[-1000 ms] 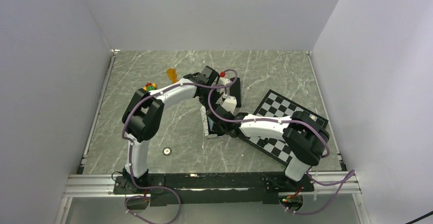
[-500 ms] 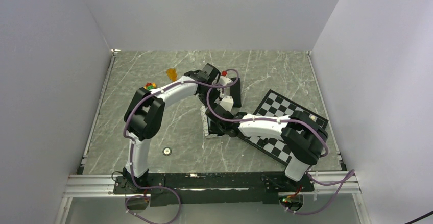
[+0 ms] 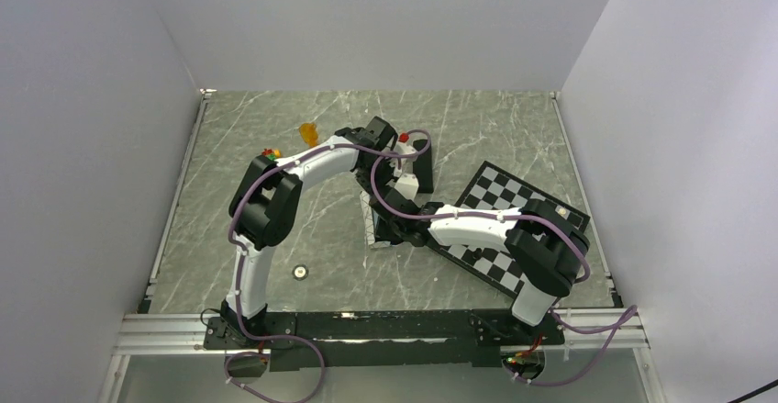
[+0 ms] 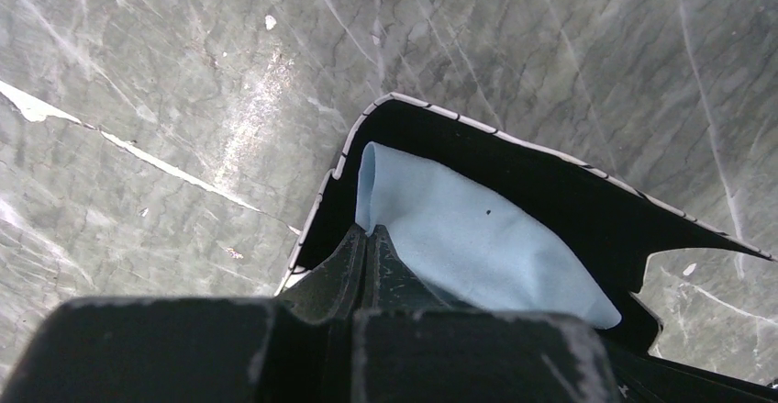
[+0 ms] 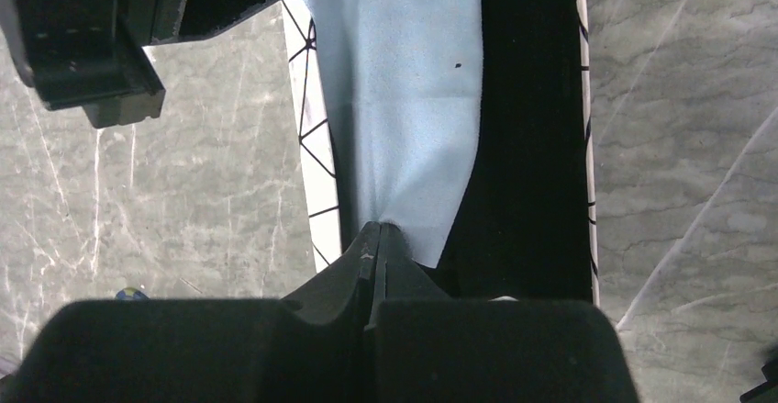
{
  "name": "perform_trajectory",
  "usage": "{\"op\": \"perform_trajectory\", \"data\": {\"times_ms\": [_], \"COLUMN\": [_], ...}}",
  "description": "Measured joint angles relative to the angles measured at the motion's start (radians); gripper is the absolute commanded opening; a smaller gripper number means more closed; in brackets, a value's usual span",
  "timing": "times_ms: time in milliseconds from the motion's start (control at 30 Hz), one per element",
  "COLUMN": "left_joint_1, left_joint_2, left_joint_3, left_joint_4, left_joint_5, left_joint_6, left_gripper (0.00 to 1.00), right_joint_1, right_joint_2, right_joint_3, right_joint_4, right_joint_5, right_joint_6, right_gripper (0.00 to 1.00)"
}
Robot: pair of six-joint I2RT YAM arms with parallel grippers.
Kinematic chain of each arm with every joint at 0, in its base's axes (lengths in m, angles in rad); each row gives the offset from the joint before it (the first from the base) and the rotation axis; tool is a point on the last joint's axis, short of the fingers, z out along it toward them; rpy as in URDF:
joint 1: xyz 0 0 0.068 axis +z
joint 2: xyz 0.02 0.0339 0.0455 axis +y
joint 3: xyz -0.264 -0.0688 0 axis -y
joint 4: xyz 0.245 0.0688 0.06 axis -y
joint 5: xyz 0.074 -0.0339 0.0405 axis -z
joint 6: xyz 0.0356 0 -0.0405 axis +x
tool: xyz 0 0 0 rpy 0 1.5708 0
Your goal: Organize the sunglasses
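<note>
The orange sunglasses lie at the back of the table, left of the middle, apart from both arms. The black wire-framed pair is not in view. Both grippers meet over an open white case with black line pattern, whose inside is black. My left gripper is shut on one end of a light blue cloth lying in the case. My right gripper is shut on the cloth's other end. In the top view the grippers' tips and the cloth are hidden under the wrists.
A black-and-white chessboard lies under the right arm. A small multicoloured thing sits by the left arm's elbow, and a small round thing lies near the front. The left gripper's body is close above the right gripper.
The left arm's elbow has shifted slightly to the right. Both grippers stay over the case.
</note>
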Motion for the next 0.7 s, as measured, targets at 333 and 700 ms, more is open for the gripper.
{"op": "perform_trajectory", "data": {"times_ms": [333,700], "left_joint_1": [0.0,0.0], "left_joint_2": [0.0,0.0], "left_joint_3": [0.0,0.0], "left_joint_4": [0.008,-0.005], "left_joint_5": [0.021,0.021], "left_joint_6": [0.0,0.001], "left_gripper": [0.02,0.02], "right_joint_1": [0.0,0.0], "right_joint_2": [-0.001,-0.005], "right_joint_3": [-0.001,-0.001], "right_joint_4": [-0.001,-0.003], "right_joint_5": [-0.02,-0.04], "right_joint_6": [0.0,-0.003], "right_gripper": [0.0,0.0]}}
